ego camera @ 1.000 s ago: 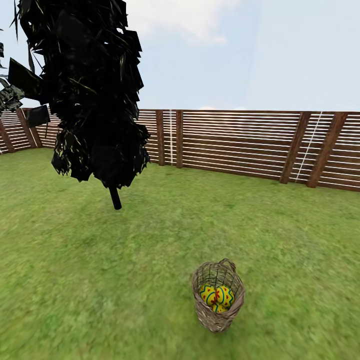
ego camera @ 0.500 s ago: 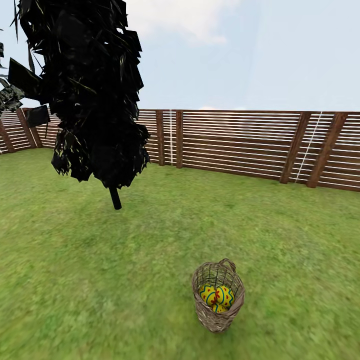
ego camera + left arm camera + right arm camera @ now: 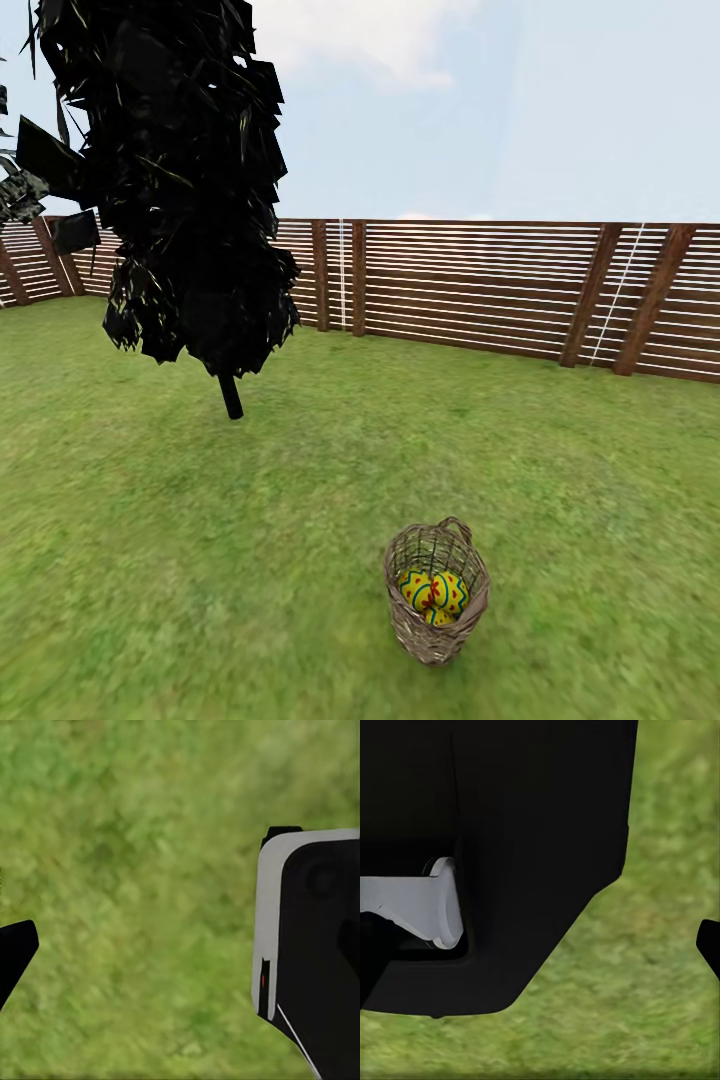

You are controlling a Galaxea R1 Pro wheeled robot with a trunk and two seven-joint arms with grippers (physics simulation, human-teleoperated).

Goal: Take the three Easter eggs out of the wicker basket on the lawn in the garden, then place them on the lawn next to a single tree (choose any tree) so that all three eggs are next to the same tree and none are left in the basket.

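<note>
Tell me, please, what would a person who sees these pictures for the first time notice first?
The eye goes first to the dark tree, which stands tall at the left over the lawn in the head view. Next comes the wicker basket low on the grass, right of centre, with bright yellow eggs inside it. Behind both, a brown slatted fence runs across the picture under a pale sky.

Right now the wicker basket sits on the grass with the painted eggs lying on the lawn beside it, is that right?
Not quite. The head view shows the eggs inside the wicker basket, not beside it. The basket does sit on the grass.
</note>
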